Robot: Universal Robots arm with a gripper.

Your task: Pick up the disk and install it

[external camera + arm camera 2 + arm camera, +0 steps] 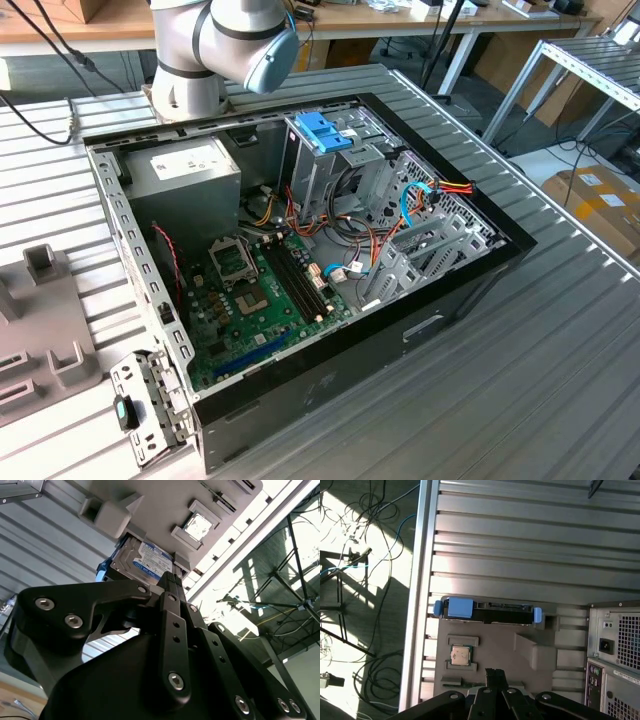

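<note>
The disk (487, 611) lies on edge in a slot of a grey fixture plate (495, 645), its dark body framed by a bright blue carrier with a blue tab at one end. In the second wrist view the disk (145, 560) shows its metal face and a label. My gripper (495, 672) hangs above the plate, some way short of the disk, with its black fingers together and nothing between them. In the second wrist view the gripper (170, 579) points toward the disk's near edge without touching it.
An open computer case (300, 250) lies on the ribbed metal table (560, 330), with an upright drive cage (322, 160) topped by a blue handle. A processor chip (461, 655) sits on the plate. The table edge (422, 580) is close, with cables on the floor beyond.
</note>
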